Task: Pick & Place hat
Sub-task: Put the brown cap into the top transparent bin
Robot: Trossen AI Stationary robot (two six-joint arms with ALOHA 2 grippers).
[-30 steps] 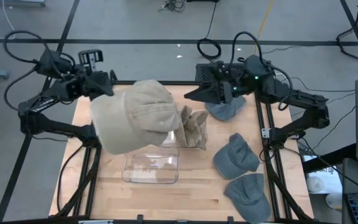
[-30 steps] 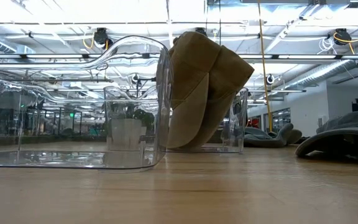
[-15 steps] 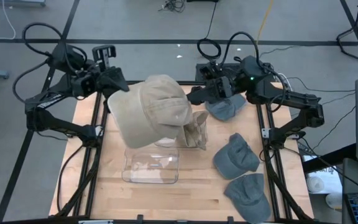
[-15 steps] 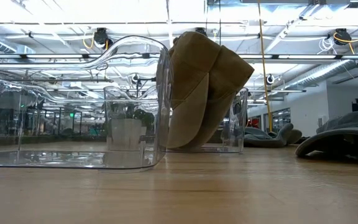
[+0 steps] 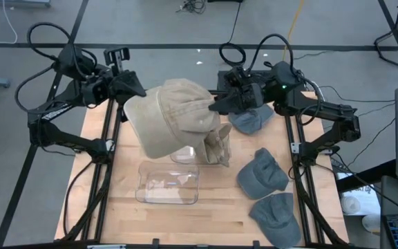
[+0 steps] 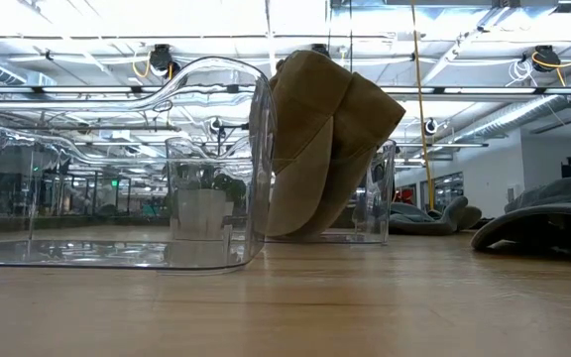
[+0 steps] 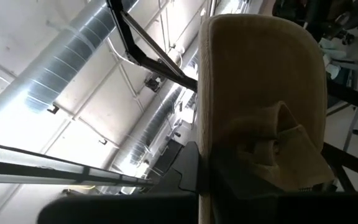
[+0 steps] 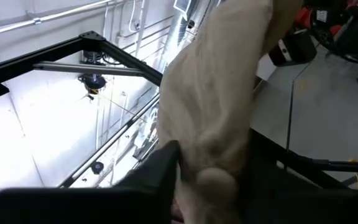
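Bright overhead light, ceiling glare

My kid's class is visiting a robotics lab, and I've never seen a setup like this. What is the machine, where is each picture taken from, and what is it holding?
It is a robot with two dark arms mounted beside a wooden table. One picture looks straight down from above, one looks level across the tabletop, and two come from cameras on the arms' wrists.

The left gripper has its jaws shut on one edge of a tan hat, held up in the air. The right gripper pinches the hat's opposite edge, its jaws around the fabric in its wrist picture.

On the table stand two clear plastic bins: an empty one, and another with tan hats stuffed inside. Three grey hats lie on the right side of the table.
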